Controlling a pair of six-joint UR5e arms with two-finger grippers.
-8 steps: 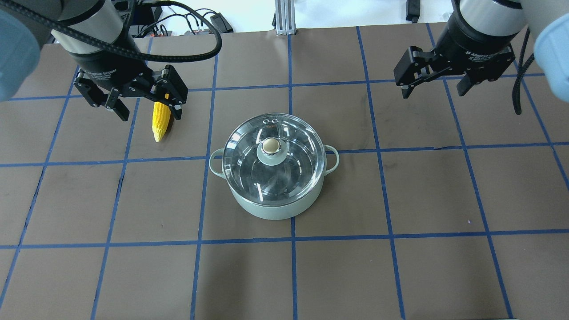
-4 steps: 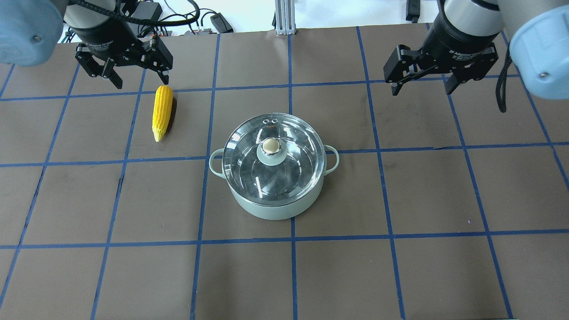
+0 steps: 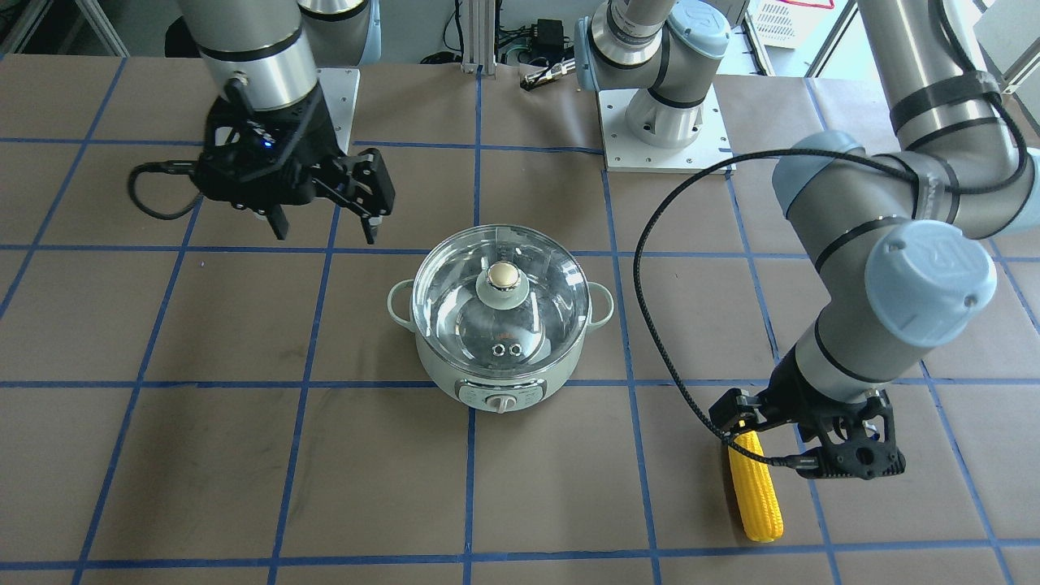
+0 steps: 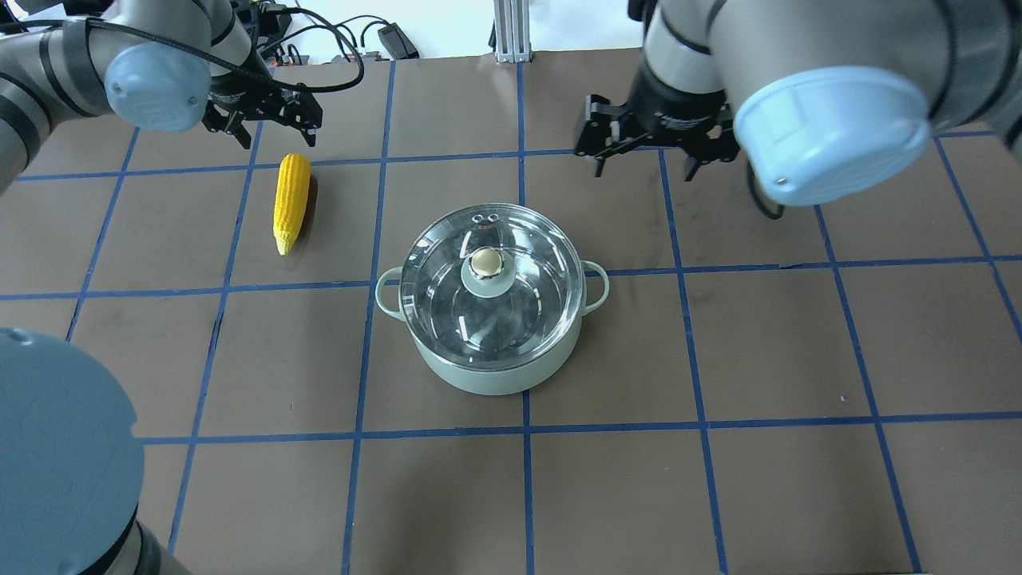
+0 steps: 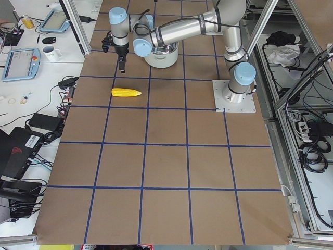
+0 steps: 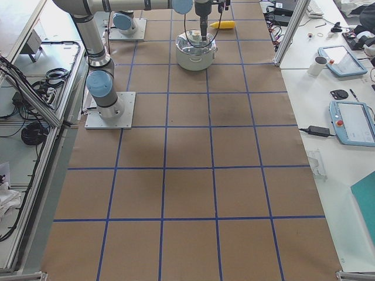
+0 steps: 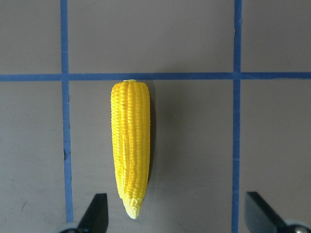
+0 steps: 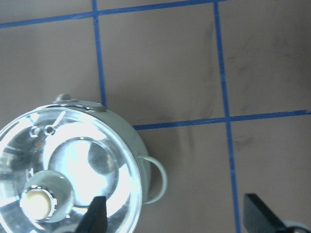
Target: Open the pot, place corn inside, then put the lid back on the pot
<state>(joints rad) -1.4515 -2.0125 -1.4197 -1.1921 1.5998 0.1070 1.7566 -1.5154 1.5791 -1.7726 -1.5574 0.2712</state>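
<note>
From across the worktop, the pot stood mid-table with the lid seated on its rim and its control dial facing the camera. The corn lay flat, well apart from the pot on the left arm's side. The left hand hung above the end nearer the robot, fingers spread and holding nothing. The right hand hovered off to the pot's other side, also spread and empty. From overhead, the corn's pointed tip aimed toward the robot. The left wrist camera looked straight down on the corn, its tip near one finger but untouched. The right wrist camera caught the lid and one loop handle at its lower left.
</note>
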